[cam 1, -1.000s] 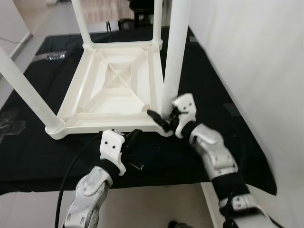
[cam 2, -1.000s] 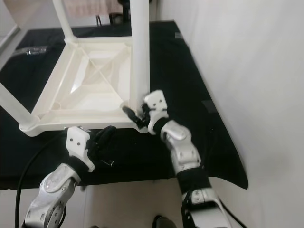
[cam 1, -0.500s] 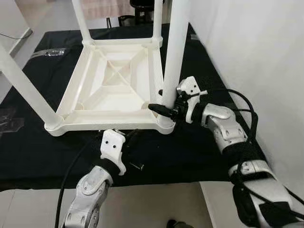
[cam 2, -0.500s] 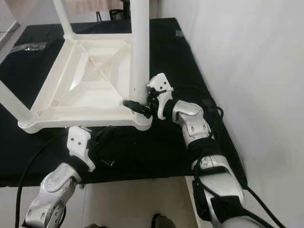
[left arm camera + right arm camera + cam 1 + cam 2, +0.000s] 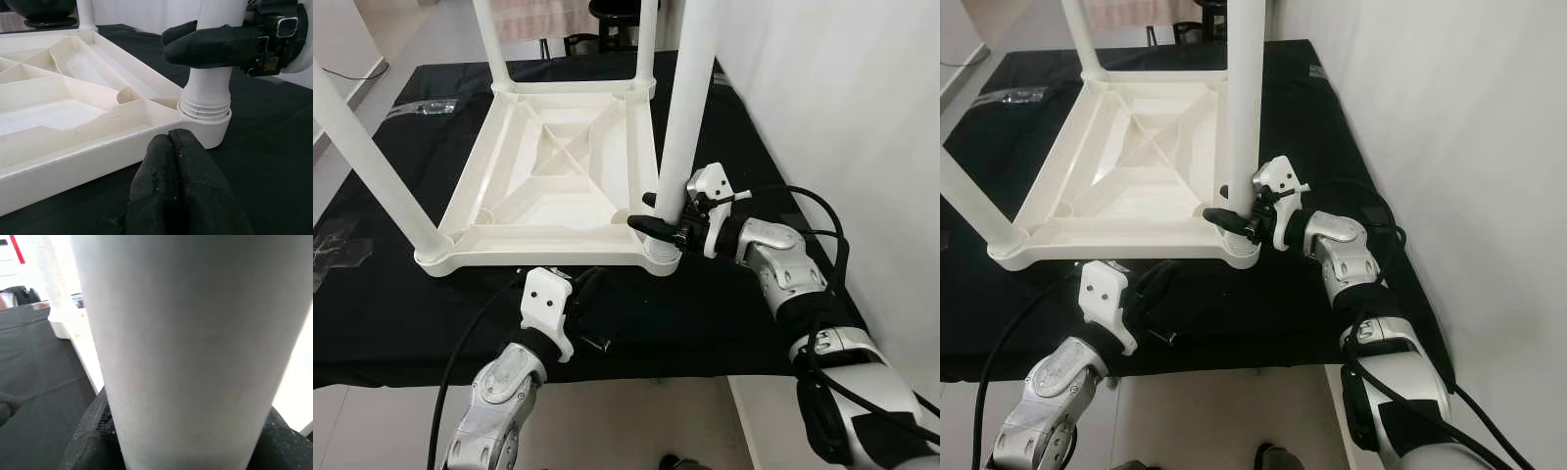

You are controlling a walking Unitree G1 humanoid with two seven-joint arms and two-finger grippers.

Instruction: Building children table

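Note:
A white plastic children's table (image 5: 548, 186) lies upside down on a black cloth, with its legs standing up. My right gripper (image 5: 652, 211) reaches in from the right and is shut on the near right leg (image 5: 690, 108), just above the threaded socket (image 5: 205, 110). In the right wrist view that leg (image 5: 195, 347) sits between the black fingers (image 5: 93, 440). My left gripper (image 5: 587, 287) rests on the cloth just in front of the table's near rim. Its fingers (image 5: 171, 152) are shut together on nothing, pointing at that corner.
A white wall (image 5: 842, 117) runs close along the right side. The black cloth (image 5: 724, 323) ends at the near edge just behind my left gripper. Clear plastic wrapping (image 5: 328, 245) lies at the far left. A dark chair (image 5: 607, 15) stands beyond the table.
My right arm has swung out to the right, and its gripper has gone from the front of the near right leg's base to clasping the leg. The left gripper has stayed put.

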